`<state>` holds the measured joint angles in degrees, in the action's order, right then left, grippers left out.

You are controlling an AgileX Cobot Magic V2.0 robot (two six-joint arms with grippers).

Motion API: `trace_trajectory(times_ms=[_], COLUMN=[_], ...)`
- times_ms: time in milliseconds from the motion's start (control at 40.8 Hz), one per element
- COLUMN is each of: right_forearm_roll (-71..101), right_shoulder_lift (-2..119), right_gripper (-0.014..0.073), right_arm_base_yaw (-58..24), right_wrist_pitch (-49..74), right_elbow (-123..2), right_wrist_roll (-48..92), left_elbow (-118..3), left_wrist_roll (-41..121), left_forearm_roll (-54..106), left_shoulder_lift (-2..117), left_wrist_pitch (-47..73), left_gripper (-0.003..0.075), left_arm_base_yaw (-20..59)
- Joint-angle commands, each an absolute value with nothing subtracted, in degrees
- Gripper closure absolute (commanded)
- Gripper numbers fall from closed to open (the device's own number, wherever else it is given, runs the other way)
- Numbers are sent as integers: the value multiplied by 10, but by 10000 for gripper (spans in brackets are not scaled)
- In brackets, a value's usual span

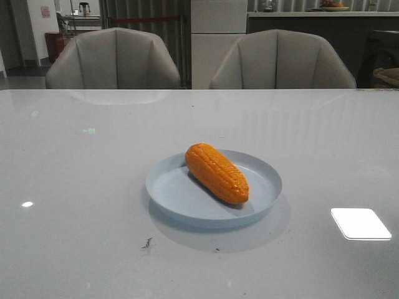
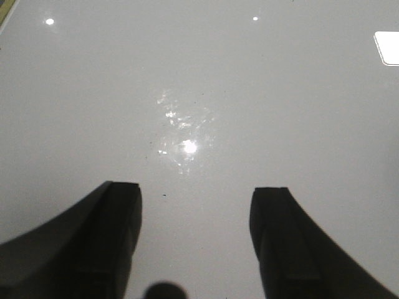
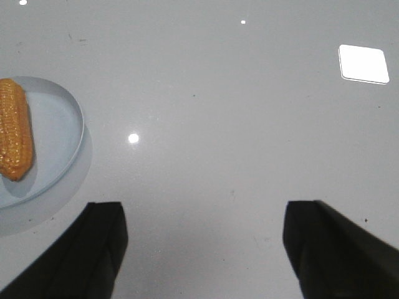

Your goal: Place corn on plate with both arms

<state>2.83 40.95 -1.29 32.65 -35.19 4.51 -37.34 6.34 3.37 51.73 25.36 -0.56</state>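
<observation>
The corn lies on its side inside the plate, resting on the pale blue floor of the dish and running diagonally, its blunt end toward the far left rim and its tapered end toward the near right. The plate sits on the glossy grey tabletop about mid-way across, a little nearer my side than the far edge.

My left pincer is spread wide. Both dark fingers show in my left wrist view with a broad band of bare tabletop between them. Nothing sits in that gap and the fingers grip nothing; whether their tips touch the surface I cannot tell. Only reflected lights show on the tabletop ahead of them.

My right pincer is spread wide too, with an even broader gap between its two black fingers. It holds nothing. From my right wrist view the plate lies off to one side, partly cut by the picture's edge, with the corn lying on it; both are well apart from my fingers and outside the gap.

Neither of my arms appears in the front view. Beyond the far edge of the tabletop stand two grey armchairs, side by side, facing me.
</observation>
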Motion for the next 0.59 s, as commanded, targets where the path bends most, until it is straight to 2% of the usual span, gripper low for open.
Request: trace_trajectory(times_ms=[0,147,245,564], right_forearm_roll=[31,31,31,31], right_shoulder_lift=[407,407,407,407], right_gripper=[-28,-28,-28,-28], right_arm_base_yaw=[-9,-9,-9,-9], right_wrist_pitch=[282,282,282,282], right_elbow=[-366,-366,-366,-366], right_wrist_roll=[49,49,49,49], left_elbow=[-389,-389,-389,-389], left_wrist_roll=[62,62,62,62], left_forearm_roll=[40,40,40,40], left_shoulder_lift=[511,511,511,511], left_wrist_pitch=[215,215,215,215], left_gripper=[388,548,629,626], left_arm_base_yaw=[-6,-6,-6,-6])
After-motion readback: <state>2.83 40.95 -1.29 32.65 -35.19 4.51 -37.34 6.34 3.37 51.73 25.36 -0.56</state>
